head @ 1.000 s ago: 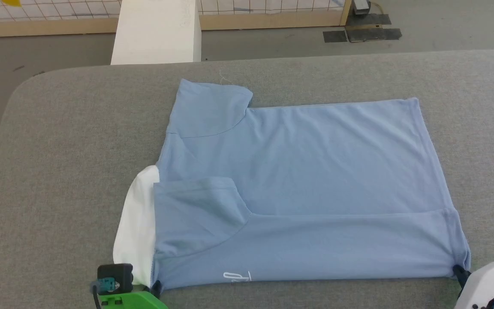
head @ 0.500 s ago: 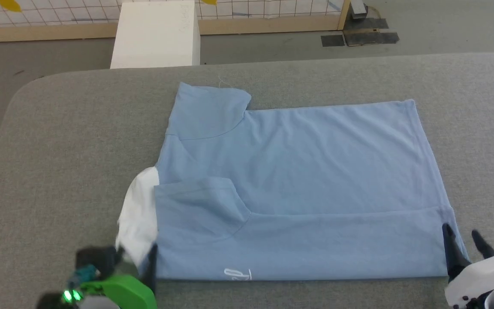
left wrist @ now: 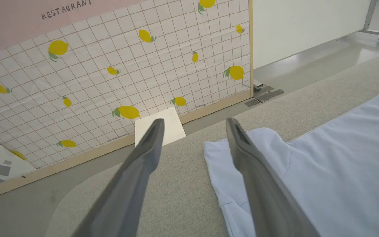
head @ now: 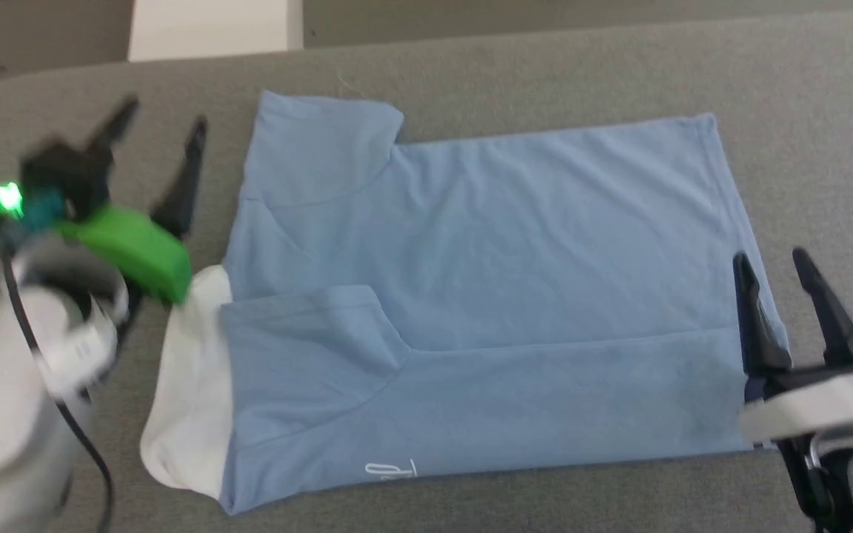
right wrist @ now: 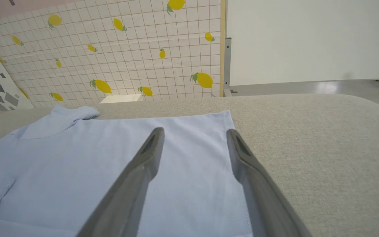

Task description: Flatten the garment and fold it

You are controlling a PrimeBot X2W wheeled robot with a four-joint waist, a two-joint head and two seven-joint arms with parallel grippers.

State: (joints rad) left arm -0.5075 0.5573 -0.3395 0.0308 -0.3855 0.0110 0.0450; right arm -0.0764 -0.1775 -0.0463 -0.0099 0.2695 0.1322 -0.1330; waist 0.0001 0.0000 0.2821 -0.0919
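Grey padded table [head: 545, 59] fills the head view, and the garment [head: 508, 259] lies flat on it. Its long axis runs left to right across us, and the near long edge is already turned in as a band. White panel [head: 189, 370] shows at the left end. The left gripper [head: 164, 122] stands off the cloth, just beside the far sleeve [head: 323, 148], jaws spread and empty. The right gripper [head: 771, 257] sits at the hem end, also spread and empty. We judge the next move turns on the far long edge, which lies ahead of both grippers, one at each end. This view is motion-blurred, and the right gripper hides the near right corner.

Left wrist view: the fingers part over bare table [left wrist: 183, 184]. The sleeve lies just to the right of them, and a lemon-tiled wall [left wrist: 110, 65] is beyond.

Right wrist view: the fingers straddle the hem side of the garment [right wrist: 77, 158]. They do not touch the cloth.
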